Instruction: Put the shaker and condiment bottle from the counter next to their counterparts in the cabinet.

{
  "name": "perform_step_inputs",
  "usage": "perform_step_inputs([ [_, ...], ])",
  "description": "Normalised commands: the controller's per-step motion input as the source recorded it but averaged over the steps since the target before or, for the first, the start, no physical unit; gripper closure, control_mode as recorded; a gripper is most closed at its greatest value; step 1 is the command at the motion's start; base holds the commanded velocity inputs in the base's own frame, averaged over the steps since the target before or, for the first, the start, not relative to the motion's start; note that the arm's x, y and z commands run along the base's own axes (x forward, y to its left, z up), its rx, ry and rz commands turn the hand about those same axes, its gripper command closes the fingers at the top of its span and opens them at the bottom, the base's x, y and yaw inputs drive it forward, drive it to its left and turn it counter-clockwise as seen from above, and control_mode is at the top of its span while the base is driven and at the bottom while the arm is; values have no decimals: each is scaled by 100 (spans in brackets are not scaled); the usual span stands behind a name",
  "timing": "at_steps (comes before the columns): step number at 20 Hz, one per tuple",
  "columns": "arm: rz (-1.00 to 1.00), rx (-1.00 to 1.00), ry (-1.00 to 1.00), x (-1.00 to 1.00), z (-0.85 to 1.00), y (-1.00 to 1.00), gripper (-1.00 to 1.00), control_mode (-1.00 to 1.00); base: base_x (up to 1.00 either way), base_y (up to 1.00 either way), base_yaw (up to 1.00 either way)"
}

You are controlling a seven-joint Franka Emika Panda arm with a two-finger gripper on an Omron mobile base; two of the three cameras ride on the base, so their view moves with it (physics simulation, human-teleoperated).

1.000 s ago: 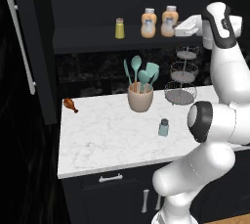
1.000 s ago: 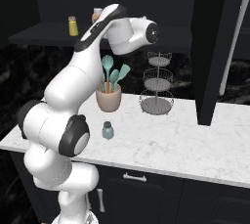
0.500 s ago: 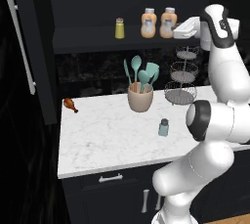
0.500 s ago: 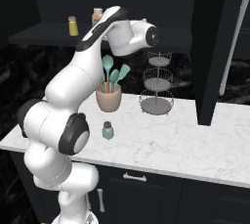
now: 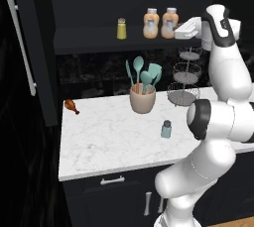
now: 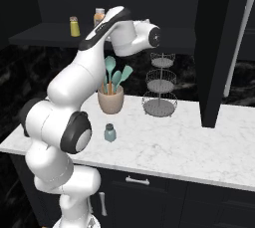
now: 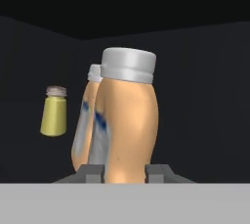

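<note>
My gripper [image 7: 126, 173] is shut on the condiment bottle [image 7: 128, 123], a stubby orange bottle with a grey-white cap, with one fingertip at each side of its base. It stands at the shelf of the black cabinet [image 5: 89, 40], right beside its identical counterpart [image 5: 151, 23]. The held bottle [image 5: 170, 23] is the right one of the pair, and the gripper [image 5: 178, 28] reaches in from the right. Further left on the shelf stands a yellow-green shaker [image 5: 121, 28]. Below, the pale blue-grey shaker [image 5: 166, 129] stands upright on the marble counter [image 5: 109, 141], also seen as the shaker [image 6: 110, 132] in the right base view.
A beige pot of teal utensils [image 5: 142, 99] and a three-tier wire stand [image 5: 184, 80] stand at the back of the counter. A small brown item [image 5: 72, 106] lies at its far left. The cabinet door [image 5: 30, 47] hangs open on the left, another door [image 6: 224, 48] on the right.
The held bottle has edged slightly left, closer to the other orange bottle. The shaker on the counter has not moved.
</note>
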Motion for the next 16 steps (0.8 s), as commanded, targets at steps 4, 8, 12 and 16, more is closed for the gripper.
perform_step_inputs([
  [4, 0, 0, -1, 8, -5, 0, 100, -100, 0, 0, 0],
  [8, 0, 0, -1, 9, -5, 0, 100, -100, 0, 0, 0],
  [12, 0, 0, -1, 10, -4, 0, 100, -100, 0, 0, 0],
  [16, 0, 0, 0, 12, -3, 0, 100, -100, 0, 0, 0],
])
